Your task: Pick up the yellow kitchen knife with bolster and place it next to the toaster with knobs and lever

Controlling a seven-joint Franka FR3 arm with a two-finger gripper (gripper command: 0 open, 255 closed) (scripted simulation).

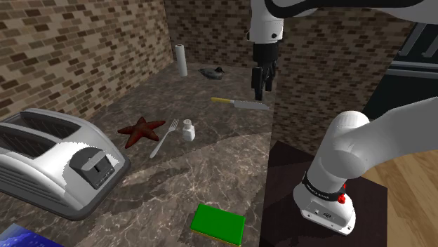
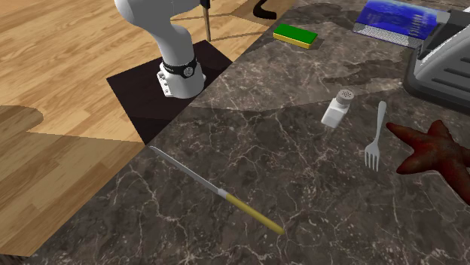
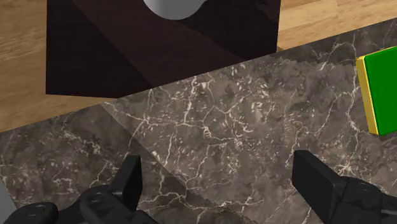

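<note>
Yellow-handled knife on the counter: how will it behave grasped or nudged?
Knife lies flat and slim: probably little height to pinch. Looks rigid, not floppy. Blade tip nears the counter edge; a nudge might slide it off.

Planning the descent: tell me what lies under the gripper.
Under the open gripper, the wrist view shows bare marbled countertop, with a green, yellow-edged block off to one side. The fingers cover the patches of counter beneath them.

on the tabletop (image 1: 203, 168) the knife (image 1: 240, 104) lies near the edge, well apart from the toaster (image 1: 56, 161). between them lie a starfish (image 1: 142, 130), a fork (image 1: 164, 137) and a shaker (image 1: 188, 130), side by side.
</note>
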